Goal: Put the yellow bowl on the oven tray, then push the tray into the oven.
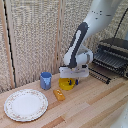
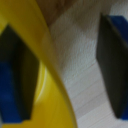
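The yellow dish (image 1: 65, 84) stands on the wooden table, just in front of my white grabber (image 1: 70, 79), which has come down over it. In the wrist view the yellow dish's rim (image 2: 47, 60) runs between my two blue-tipped fingers: one finger (image 2: 17, 75) is inside the bowl and the other finger (image 2: 114, 65) is outside it over bare wood. The grabber (image 2: 62, 70) is open, with a wide gap on the outer side of the rim. The oven (image 1: 114, 47) stands at the exterior view's right, with the barred baking sheet (image 1: 107, 62) at its open front.
A blue cup (image 1: 45, 80) stands at the exterior view's left of the dish. A small orange-yellow oblong item (image 1: 59, 94) lies in front of it. A large white patterned plate (image 1: 26, 104) sits near the table's front left. The oven's dropped door (image 1: 100, 75) juts out close by.
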You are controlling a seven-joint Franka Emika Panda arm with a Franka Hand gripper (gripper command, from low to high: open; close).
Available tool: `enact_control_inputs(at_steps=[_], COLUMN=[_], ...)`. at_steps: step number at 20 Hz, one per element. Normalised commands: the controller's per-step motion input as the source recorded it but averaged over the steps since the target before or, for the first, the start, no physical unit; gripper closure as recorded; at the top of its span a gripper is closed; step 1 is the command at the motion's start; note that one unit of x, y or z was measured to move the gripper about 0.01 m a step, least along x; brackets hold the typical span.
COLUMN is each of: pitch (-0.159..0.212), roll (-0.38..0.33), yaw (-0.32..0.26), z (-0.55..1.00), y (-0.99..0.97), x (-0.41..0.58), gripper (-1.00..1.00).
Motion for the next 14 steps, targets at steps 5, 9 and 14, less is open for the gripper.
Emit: enact_control_inputs(at_steps=[5,9,14], pitch=[0.0,0.004,0.032], roll=[0.004,0.008,-0.028], yaw=[-0.057,-0.174,-0.228], z=[0.1,0.6,0.86], y=[0.02,-0.13,-0.15], x=[0.117,0.312,0.368], gripper=[1.0,1.0,1.0])
